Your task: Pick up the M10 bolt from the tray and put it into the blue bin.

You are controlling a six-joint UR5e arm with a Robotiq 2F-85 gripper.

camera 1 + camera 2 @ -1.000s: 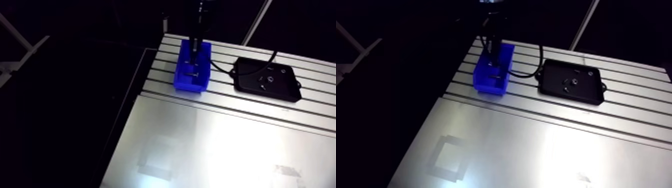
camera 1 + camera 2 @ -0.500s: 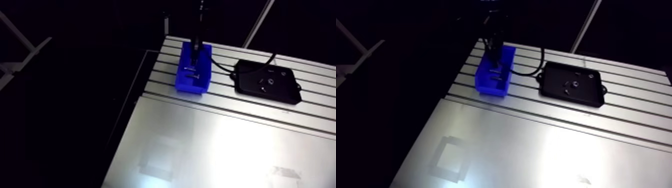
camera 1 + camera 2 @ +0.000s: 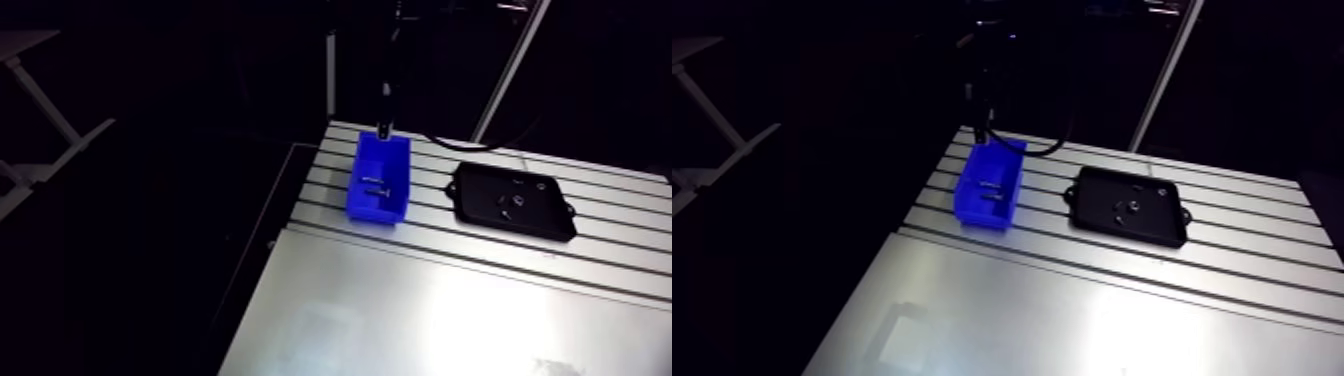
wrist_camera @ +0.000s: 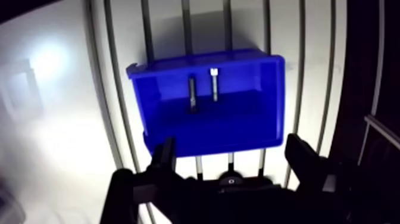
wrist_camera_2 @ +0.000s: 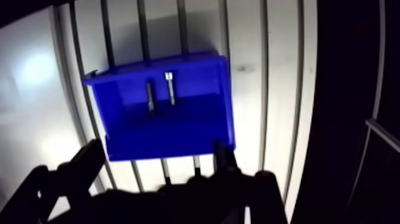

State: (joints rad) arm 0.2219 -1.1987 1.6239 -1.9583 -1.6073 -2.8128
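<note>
We see the gripper [image 4: 231,148] hanging above the blue bin [image 4: 244,122], over its far end in the arm view. The fingers [image 4: 163,159] are spread wide and released, with nothing between them. In the wrist view the bin lies under and just ahead of them.

Two bolts [image 4: 202,89] lie inside the bin, side by side and parallel, toward its near end in the arm view. One looks dark and the other lighter, with a bright head. We cannot tell which one is the M10.

The bin sits on the slotted part of the bench [image 3: 450,310], close to the left edge. The black tray [image 3: 1154,226] lies flat to the right of the bin, apart from it. A few small parts [image 3: 506,202] rest on the tray, too small for us to identify. The near part of the bench is smooth sheet metal.
</note>
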